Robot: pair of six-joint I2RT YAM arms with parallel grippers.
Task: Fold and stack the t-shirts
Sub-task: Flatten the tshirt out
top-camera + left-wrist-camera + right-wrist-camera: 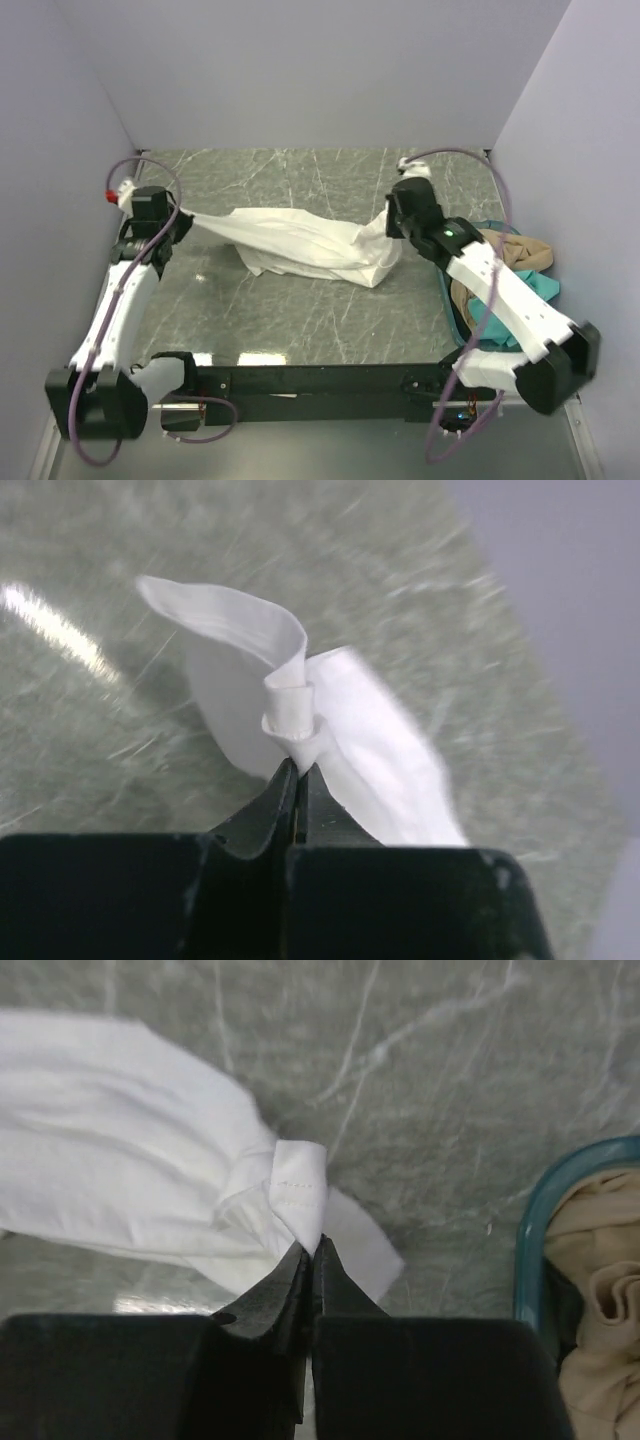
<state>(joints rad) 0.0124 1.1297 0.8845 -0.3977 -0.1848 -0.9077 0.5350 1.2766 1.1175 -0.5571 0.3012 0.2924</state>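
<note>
We have the white t-shirt (310,245) strung out across the table (300,320), all of it to the left of the basket (522,1260), and both arms have hold of it.

At the end farthest from the basket, the left gripper (298,770) is pinched tight on a corner of the white cloth. In the left wrist view we see its 2 fingers pressed together, with a small rolled fold of fabric poking out just above the tips. From there the cloth runs taut toward the basket, lifted off the table at that end.

At the end nearest the basket, the right gripper (312,1245) is clamped on another bunch of the same shirt. The right wrist view shows its fingers closed with a stitched hem edge squeezed between them, a little to the left of the basket rim.

Between the 2 grippers the middle of the shirt sags and lies crumpled on the table, wrinkled rather than flat.

In the basket itself we see the tan t-shirt (520,250), heaped loosely and rising over the rim. Beside it, on the side of the basket farthest from the white shirt, a patch of the teal t-shirt (540,288) shows. The right arm crosses above the basket and hides part of it from the top view.
</note>
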